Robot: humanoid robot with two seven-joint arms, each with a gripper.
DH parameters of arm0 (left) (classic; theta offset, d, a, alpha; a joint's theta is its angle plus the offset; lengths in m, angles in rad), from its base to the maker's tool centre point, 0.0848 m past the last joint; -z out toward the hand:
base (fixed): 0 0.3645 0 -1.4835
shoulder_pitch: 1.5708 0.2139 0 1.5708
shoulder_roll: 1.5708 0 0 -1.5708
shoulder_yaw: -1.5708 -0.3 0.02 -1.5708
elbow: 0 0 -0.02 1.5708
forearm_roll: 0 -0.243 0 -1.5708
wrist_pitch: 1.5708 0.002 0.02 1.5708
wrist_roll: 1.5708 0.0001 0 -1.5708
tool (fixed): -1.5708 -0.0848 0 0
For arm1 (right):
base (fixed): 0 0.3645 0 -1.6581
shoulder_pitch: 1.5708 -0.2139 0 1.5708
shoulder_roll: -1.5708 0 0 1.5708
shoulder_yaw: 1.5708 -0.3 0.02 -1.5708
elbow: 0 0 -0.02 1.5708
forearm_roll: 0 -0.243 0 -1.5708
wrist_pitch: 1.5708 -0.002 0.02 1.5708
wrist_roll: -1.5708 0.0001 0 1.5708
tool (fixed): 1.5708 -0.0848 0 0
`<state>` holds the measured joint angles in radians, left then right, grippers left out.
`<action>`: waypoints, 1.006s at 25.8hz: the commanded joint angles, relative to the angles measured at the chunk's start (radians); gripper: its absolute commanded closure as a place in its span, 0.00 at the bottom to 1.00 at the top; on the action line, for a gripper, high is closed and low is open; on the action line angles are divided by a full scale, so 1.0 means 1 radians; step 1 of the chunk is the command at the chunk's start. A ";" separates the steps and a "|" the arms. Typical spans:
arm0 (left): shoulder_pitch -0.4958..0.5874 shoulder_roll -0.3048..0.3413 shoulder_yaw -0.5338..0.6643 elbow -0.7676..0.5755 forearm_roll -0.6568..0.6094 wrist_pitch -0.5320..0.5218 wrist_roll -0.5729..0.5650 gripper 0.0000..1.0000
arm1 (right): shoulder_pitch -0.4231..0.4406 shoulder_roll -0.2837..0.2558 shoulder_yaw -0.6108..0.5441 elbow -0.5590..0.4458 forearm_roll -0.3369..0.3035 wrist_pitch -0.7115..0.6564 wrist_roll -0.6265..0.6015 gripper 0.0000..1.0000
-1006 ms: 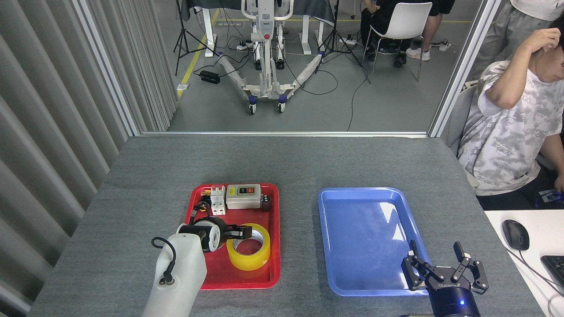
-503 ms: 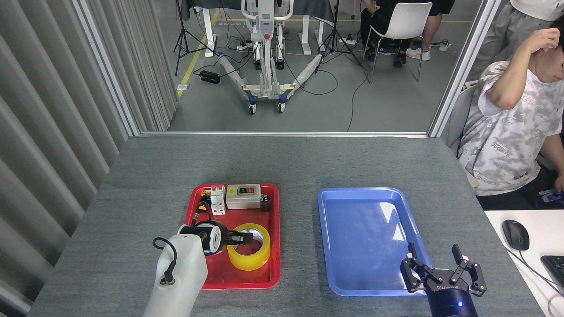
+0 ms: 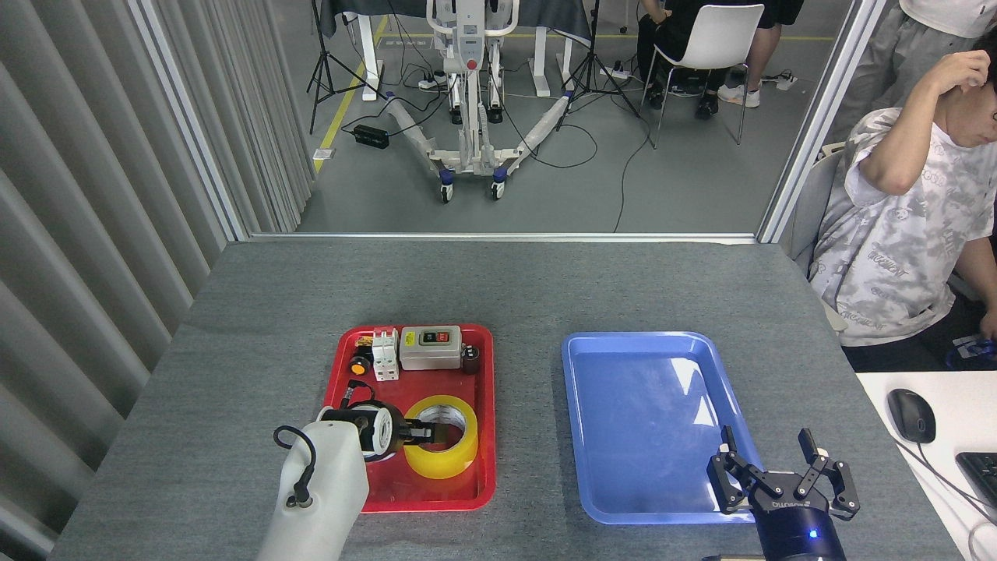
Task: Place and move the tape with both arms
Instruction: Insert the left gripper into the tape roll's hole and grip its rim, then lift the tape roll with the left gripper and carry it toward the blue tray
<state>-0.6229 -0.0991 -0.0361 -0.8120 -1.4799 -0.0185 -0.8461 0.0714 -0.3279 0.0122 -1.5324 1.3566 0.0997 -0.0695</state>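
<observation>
The tape (image 3: 441, 436) lies flat in the near part of the red tray (image 3: 487, 413), core hole facing up so a finger can enter it. The left gripper (image 3: 427, 431) reaches over its near-left rim toward the core; whether its jaws are clenched cannot be told. The right gripper (image 3: 779, 467) hangs over the blue tray (image 3: 592, 389), jaws released, probably awaiting handover.

Inverted "ROBOTIQ" lettering on right claw (image 3: 769, 478), other print too small
</observation>
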 commanded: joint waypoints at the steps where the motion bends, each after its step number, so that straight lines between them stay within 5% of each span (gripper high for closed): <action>1: 0.000 -0.001 0.001 -0.001 0.000 -0.003 -0.002 0.06 | -0.001 0.003 0.000 0.000 0.015 0.002 0.000 0.00; 6: 0.000 -0.001 -0.001 -0.001 -0.005 -0.009 -0.001 0.44 | -0.002 0.003 0.000 0.000 0.022 0.002 0.000 0.00; 15: -0.001 0.002 0.004 -0.004 -0.005 -0.058 -0.002 0.72 | -0.004 0.003 0.000 -0.002 0.022 -0.003 0.002 0.00; 20: -0.001 0.002 0.035 -0.030 0.004 -0.084 -0.004 0.79 | -0.033 0.001 0.000 0.000 0.022 -0.003 0.007 0.00; 26: -0.001 0.012 0.136 -0.076 0.165 -0.141 -0.002 0.95 | -0.038 0.003 -0.002 0.005 0.021 -0.003 0.007 0.00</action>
<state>-0.6245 -0.0945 0.0420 -0.8691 -1.3928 -0.1178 -0.8505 0.0378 -0.3255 0.0110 -1.5295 1.3779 0.0965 -0.0623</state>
